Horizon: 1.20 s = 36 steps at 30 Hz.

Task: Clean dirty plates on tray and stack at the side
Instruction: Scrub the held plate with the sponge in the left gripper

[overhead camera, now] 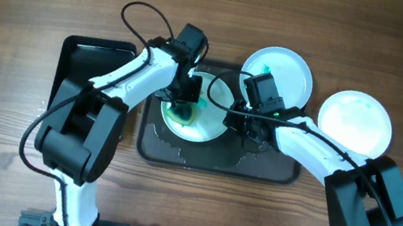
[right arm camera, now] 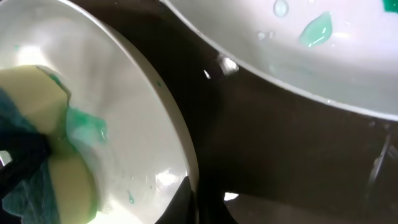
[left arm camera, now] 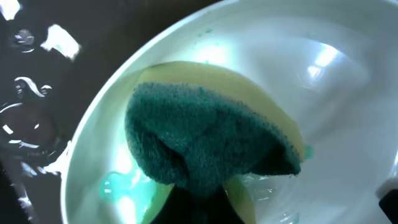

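A smeared white plate (overhead camera: pixel 208 122) lies on the left part of the dark grey tray (overhead camera: pixel 274 168). My left gripper (overhead camera: pixel 184 102) is shut on a green and yellow sponge (left arm camera: pixel 211 143) and presses it on this plate (left arm camera: pixel 348 93), beside a teal smear (left arm camera: pixel 118 186). My right gripper (overhead camera: pixel 252 131) is shut on the plate's right rim (right arm camera: pixel 186 168). A second plate (overhead camera: pixel 278 70) with a teal smear (right arm camera: pixel 314 30) sits at the tray's back edge. A third plate (overhead camera: pixel 356 122), with no smear showing, lies on the table to the right.
A smaller black tray (overhead camera: pixel 94 70) stands left of the big tray, under my left arm. The big tray's floor is wet and speckled (left arm camera: pixel 28 124). Wooden table surrounds both trays.
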Available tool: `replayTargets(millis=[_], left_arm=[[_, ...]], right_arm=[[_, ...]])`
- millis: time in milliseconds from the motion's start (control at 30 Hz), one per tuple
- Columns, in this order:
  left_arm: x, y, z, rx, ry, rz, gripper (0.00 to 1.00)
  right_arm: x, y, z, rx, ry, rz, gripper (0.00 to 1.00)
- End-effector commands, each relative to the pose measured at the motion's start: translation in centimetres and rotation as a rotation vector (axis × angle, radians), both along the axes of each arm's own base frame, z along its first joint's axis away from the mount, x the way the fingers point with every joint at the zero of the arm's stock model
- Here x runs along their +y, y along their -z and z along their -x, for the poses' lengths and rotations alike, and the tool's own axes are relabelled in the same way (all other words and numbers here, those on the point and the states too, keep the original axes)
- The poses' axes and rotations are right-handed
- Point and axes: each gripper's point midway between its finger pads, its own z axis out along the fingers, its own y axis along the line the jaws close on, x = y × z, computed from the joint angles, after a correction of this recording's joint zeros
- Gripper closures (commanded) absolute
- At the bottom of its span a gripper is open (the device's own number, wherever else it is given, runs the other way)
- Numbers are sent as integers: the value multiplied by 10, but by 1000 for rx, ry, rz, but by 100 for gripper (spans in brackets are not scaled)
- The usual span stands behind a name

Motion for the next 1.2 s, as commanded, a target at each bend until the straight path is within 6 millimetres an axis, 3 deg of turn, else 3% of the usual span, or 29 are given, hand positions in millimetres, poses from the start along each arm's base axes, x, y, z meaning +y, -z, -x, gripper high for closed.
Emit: replayTargets(millis=[0, 67, 100, 200, 267, 333, 367, 400, 433, 500, 633, 700, 800, 867, 933, 1067, 1167], left_arm=[[-26, 28, 26, 143, 102, 141, 96], [-78, -2, 49, 192, 321, 511, 96], [-89, -12, 53, 191, 364, 600, 96], [-90, -10, 41, 138, 367, 583, 96], [-66, 10, 17, 92, 213, 391, 96], [-16, 29, -9, 18, 4, 98, 96], [19, 31, -16, -18, -116, -75, 96], [32, 29, -16, -27, -155, -137, 96], [61, 21, -14, -47, -221, -279, 96], [80, 11, -10, -58, -225, -385, 96], [84, 10, 5, -7, -192, -422, 96], [69, 13, 12, 32, -88, -371, 96], [1, 15, 39, 150, 222, -13, 96], [-54, -5, 63, 205, 414, 342, 96], [-84, -27, 70, 193, 489, 572, 96], [-92, -24, 42, 109, 401, 557, 96], [-63, -1, -2, -16, 210, 301, 96]], right_arm=[[3, 4, -1, 15, -12, -6, 96], [4, 4, -1, 13, -11, -7, 96], [4, 4, -1, 14, -11, -6, 96], [4, 4, 0, 16, -14, -9, 96], [4, 4, 0, 16, -14, -9, 96], [4, 4, 0, 18, -14, -8, 96], [4, 4, 0, 19, -14, -7, 96], [4, 4, 0, 19, -14, -7, 96], [4, 4, 0, 19, -14, -7, 96], [4, 5, 1, 23, -16, -8, 96], [4, 5, 1, 24, -16, -8, 96], [4, 5, 1, 24, -15, -8, 96], [4, 4, 1, 21, -16, -9, 96], [4, 4, 1, 21, -15, -9, 96], [3, 4, 0, 21, -12, -9, 96], [3, 4, 0, 22, -13, -9, 96], [3, 4, 0, 21, -13, -9, 96]])
